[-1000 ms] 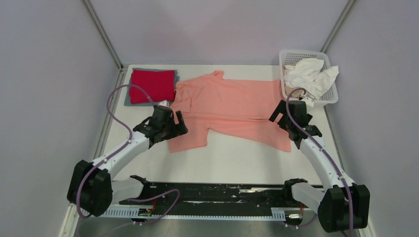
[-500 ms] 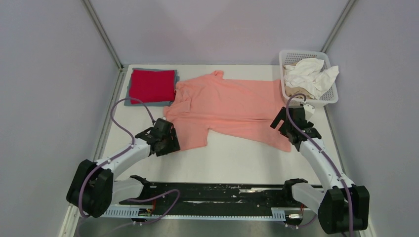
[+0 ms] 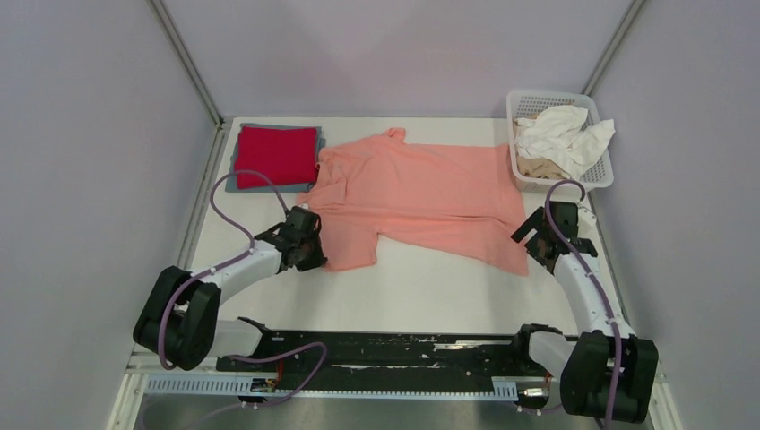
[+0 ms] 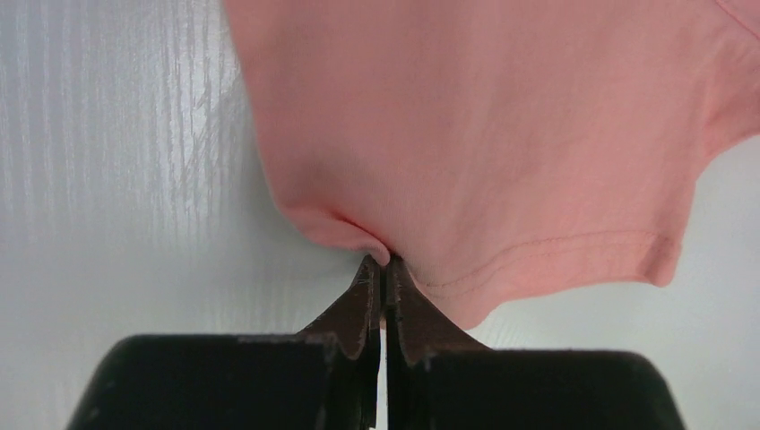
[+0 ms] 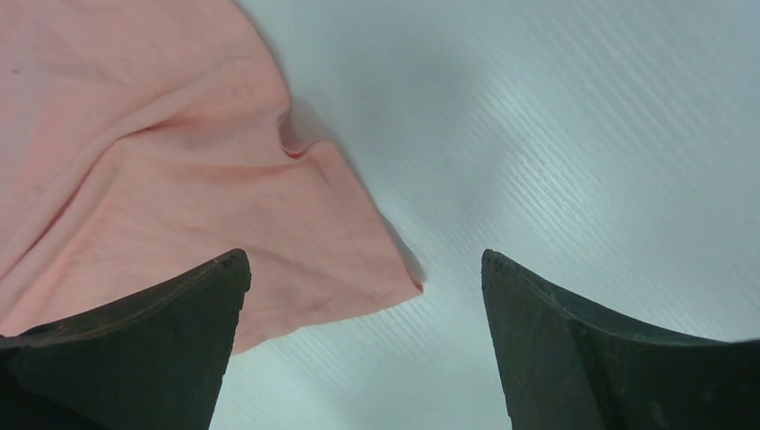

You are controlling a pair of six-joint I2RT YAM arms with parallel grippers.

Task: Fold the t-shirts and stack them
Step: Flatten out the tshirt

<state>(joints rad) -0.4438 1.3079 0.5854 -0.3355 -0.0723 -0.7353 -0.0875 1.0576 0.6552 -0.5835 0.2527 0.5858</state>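
Your left gripper (image 4: 384, 269) is clenched on the salmon-pink t-shirt (image 3: 421, 193), but only on a thin pinch of cloth at the sleeve hem. The shirt lies spread flat across the middle of the worktop (image 3: 430, 287). With so small a bite, the sleeve will likely slip free if you lift or pull sharply. Your right gripper (image 5: 363, 260) is released, jaws wide. It sits low over the shirt's near right hem corner, which lies closer to one finger than the other. If it closes there it may nip only the tip of the corner, or scrape the worktop and miss. If you move the left side before the right has hold, the shirt will probably drag askew and bunch towards the folded red t-shirt (image 3: 276, 154).
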